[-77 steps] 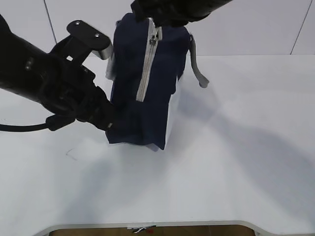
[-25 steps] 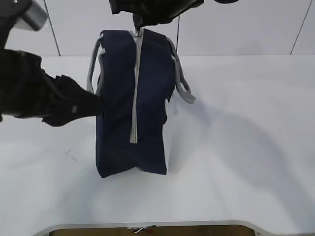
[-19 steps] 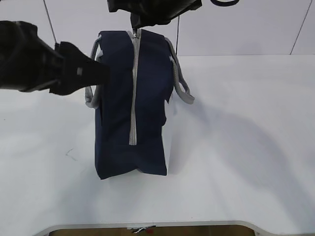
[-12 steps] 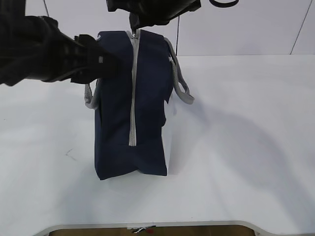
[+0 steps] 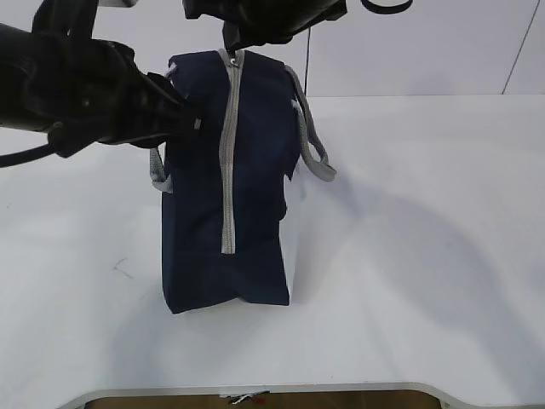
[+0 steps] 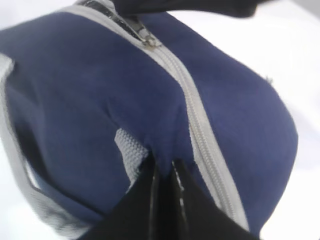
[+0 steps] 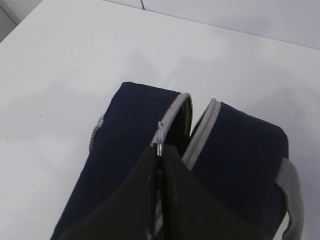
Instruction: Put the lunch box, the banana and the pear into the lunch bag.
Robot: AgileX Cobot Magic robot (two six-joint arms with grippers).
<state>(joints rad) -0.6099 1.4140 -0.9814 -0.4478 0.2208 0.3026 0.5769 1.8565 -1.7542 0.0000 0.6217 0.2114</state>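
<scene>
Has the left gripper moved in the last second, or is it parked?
Yes. The left gripper has risen: from level with the lunch bag mid-side, up to its upper left flank, now pinching fabric there.

- You are looking at a white table [image 5: 409, 281] that fills most of the exterior view; its rounded front edge curves along 6 o'clock.
- Below that edge at 6 o'clock you can see a thin brown strip of floor [image 5: 341, 399].
- Behind the table, from 10 to 2 o'clock, stands a pale wall [image 5: 426, 51] of panels split by thin dark seams [image 5: 519, 47].
- Soft, diffuse shadows [image 5: 400, 230] spread over the tabletop toward 3 and 4 o'clock.
- A small dark scuff mark [image 5: 123, 269] sits on the tabletop at 8 o'clock.
</scene>
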